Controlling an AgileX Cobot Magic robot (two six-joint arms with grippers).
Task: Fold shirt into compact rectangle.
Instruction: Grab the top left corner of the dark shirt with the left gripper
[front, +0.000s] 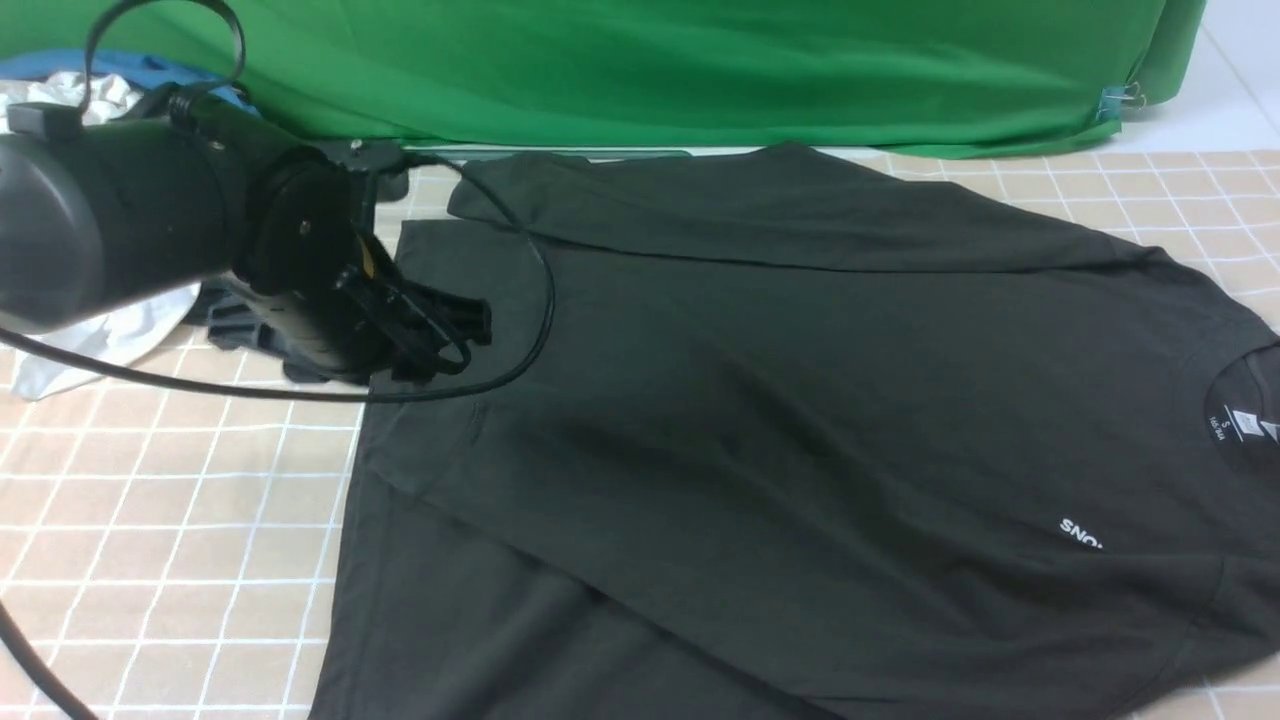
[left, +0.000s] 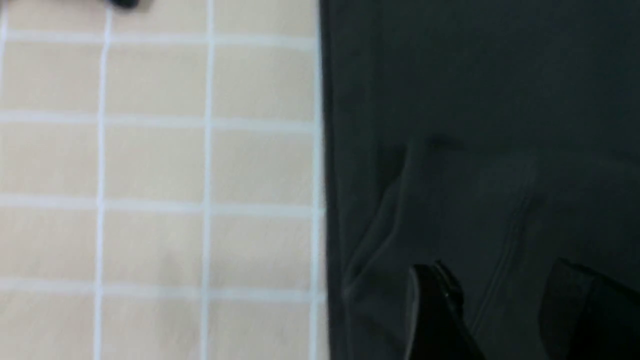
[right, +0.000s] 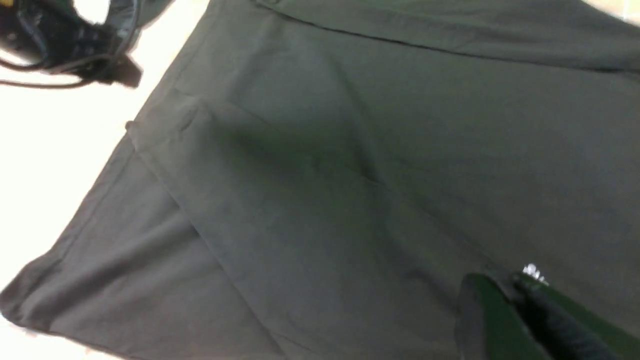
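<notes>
The black shirt (front: 760, 400) lies spread across the table, with its collar and white neck label (front: 1245, 425) at the right. Part of its white chest print (front: 1080, 531) shows. A strip along its far side is folded over onto the body. My left gripper (front: 460, 335) hangs over the shirt's left hem, open. In the left wrist view its fingers (left: 435, 305) stand apart above the dark cloth (left: 475, 125), the left gripper (left: 505, 295) holding nothing. My right gripper (right: 510, 290) is shut above the shirt (right: 350, 175). The right gripper is out of the front view.
A beige checked tablecloth (front: 170, 500) covers the table. A white garment (front: 120, 330) and a smaller dark grey garment (front: 235, 325) lie at the left under my left arm. A green backdrop (front: 650, 70) hangs along the back edge.
</notes>
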